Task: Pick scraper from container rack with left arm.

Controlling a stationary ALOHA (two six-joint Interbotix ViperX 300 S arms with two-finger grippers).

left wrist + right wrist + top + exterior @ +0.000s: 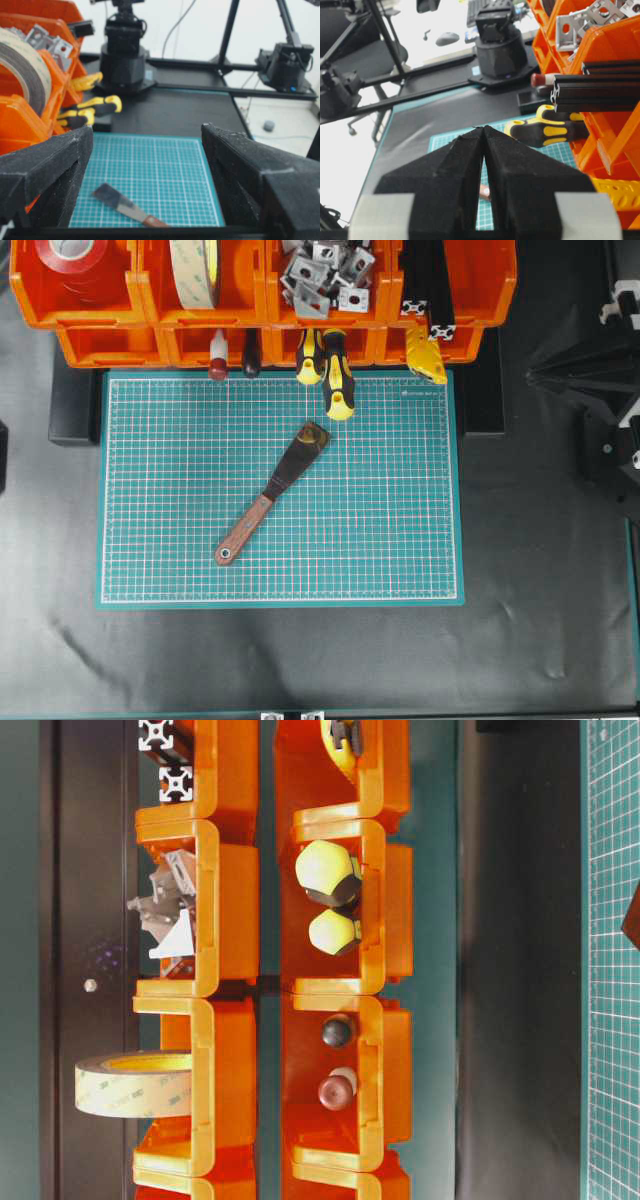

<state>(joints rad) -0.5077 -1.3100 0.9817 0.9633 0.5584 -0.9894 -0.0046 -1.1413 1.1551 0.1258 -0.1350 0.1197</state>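
— Scraper (272, 494) first: where does it lie?

— Flat on the green mat (160, 570), handle toward the mat's lower left, rusty blade pointing up toward the container rack (100, 315). It is clear of the bins, not in them, so I judge the pick from the rack is done and the tool already set down, or the task starts from the mat.

— And the left gripper (147, 165)?

— Its jaws are spread wide and empty in the left wrist view, with the scraper's blade low between them but well apart from either pad.

— Next move?

— If a grasp is wanted, descend and close across the narrow neck by the handle.

— Right gripper (483, 165)?

— Pressed together, holding nothing, parked off to the right.
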